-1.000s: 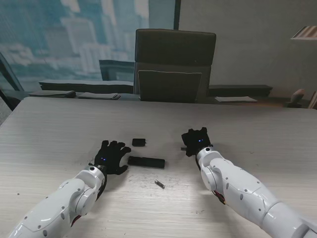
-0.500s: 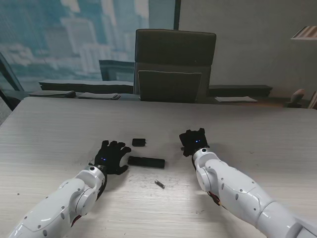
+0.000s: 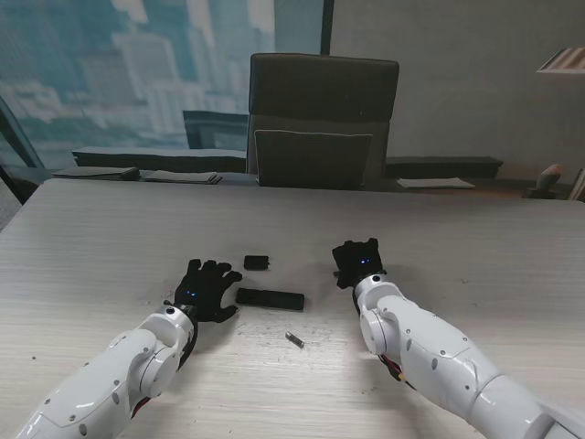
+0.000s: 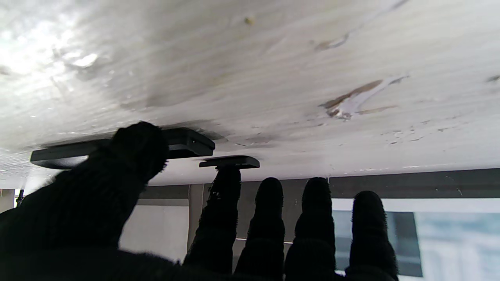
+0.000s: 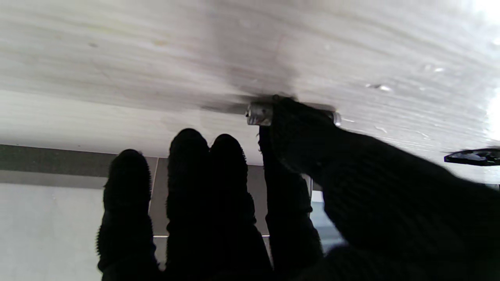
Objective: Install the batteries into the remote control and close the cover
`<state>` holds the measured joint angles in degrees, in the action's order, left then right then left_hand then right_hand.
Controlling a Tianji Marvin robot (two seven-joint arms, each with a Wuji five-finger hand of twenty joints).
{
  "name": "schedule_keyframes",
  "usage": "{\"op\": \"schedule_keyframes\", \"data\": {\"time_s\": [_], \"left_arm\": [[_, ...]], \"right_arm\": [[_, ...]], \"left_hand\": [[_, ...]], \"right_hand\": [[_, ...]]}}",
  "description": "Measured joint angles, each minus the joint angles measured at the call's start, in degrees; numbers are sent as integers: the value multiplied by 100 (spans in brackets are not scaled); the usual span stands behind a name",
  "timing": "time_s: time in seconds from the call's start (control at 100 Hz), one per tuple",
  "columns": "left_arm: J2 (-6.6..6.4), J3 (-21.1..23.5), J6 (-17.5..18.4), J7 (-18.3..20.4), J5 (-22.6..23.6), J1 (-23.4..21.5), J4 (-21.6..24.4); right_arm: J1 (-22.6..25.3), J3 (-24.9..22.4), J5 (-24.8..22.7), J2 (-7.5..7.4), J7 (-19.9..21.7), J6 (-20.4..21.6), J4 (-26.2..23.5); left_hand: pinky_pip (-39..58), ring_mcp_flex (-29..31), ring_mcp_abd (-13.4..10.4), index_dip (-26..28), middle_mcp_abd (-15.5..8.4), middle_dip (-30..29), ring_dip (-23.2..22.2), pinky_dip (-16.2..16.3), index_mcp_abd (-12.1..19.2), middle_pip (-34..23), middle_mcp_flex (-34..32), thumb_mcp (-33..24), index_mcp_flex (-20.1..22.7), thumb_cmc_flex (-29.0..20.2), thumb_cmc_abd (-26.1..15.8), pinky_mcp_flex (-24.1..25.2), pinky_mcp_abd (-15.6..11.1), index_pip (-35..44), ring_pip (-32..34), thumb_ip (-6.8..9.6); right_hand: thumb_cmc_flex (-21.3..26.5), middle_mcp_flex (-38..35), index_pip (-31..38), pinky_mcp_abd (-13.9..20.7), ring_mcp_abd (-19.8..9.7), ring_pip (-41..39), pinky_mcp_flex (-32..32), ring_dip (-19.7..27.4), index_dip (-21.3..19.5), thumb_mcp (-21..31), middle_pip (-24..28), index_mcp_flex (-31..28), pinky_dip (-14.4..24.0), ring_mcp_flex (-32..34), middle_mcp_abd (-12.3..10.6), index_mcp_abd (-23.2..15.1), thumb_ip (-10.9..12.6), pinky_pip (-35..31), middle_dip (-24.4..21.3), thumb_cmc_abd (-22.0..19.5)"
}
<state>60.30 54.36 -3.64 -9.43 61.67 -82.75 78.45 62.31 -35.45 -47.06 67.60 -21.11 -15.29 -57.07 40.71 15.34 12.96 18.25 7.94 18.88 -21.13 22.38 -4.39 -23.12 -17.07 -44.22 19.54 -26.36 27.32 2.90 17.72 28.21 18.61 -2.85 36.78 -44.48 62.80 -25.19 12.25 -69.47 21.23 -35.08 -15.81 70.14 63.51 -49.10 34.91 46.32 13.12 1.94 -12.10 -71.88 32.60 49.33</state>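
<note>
The black remote control (image 3: 270, 298) lies flat on the table, and its small black cover (image 3: 256, 262) lies apart, a little farther from me. My left hand (image 3: 203, 288) rests open on the table just left of the remote (image 4: 187, 142), thumb beside it and fingers (image 4: 269, 218) spread toward the cover (image 4: 230, 162). My right hand (image 3: 359, 261) is to the right of the remote. Its thumb and index finger are closed over a silver battery (image 5: 257, 113) lying on the table. A second battery (image 3: 293, 339) lies loose, nearer to me than the remote.
The pale wooden table (image 3: 457, 238) stretches wide around both hands. A dark office chair (image 3: 320, 123) stands at its far edge. Flat dark items (image 3: 137, 174) lie beyond the far left edge. A thin dark piece (image 5: 472, 156) shows at the edge of the right wrist view.
My right hand has slid slightly left and nearer to me, onto the battery. The left hand, remote, cover and loose battery have not moved.
</note>
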Motion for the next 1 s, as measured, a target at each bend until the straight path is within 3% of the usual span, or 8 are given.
{"op": "schedule_keyframes", "data": {"time_s": [0.31, 0.66, 1.0], "left_arm": [[-6, -20, -1, 35, 27, 5, 12], [-8, -29, -5, 47, 30, 6, 20], [-15, -44, -14, 65, 71, 11, 26]], "right_arm": [[191, -218, -84, -106, 55, 267, -208], [242, -285, -41, -103, 78, 368, -284], [426, -526, 0, -127, 210, 472, -745]], "left_hand": [[0, -1, 1, -2, 1, -2, 0, 0, 0, 0, 1, 7, 0, 0, 0, 1, 0, -2, 0, 0], [-2, -2, 2, -3, 1, -3, 0, 0, -1, 0, 2, 60, 0, 0, 0, 3, 0, -6, 0, 0], [-64, -68, 3, -7, 1, -3, 0, 0, -1, 0, 3, 61, -15, 0, 0, 7, 0, -71, 0, 0]], "right_hand": [[-11, -10, -23, 0, 5, -57, 0, 0, -96, 0, 66, -70, 0, 0, -1, 21, -48, -32, 0, 1], [-11, -15, -28, 0, 8, -82, 0, 0, -236, -172, 69, -165, 0, 0, -2, 23, -129, -32, 0, 86], [-11, -38, -28, 0, 100, -98, 0, 0, -284, -229, 70, -231, 52, 0, -1, 22, -187, -115, 0, 87]]}}
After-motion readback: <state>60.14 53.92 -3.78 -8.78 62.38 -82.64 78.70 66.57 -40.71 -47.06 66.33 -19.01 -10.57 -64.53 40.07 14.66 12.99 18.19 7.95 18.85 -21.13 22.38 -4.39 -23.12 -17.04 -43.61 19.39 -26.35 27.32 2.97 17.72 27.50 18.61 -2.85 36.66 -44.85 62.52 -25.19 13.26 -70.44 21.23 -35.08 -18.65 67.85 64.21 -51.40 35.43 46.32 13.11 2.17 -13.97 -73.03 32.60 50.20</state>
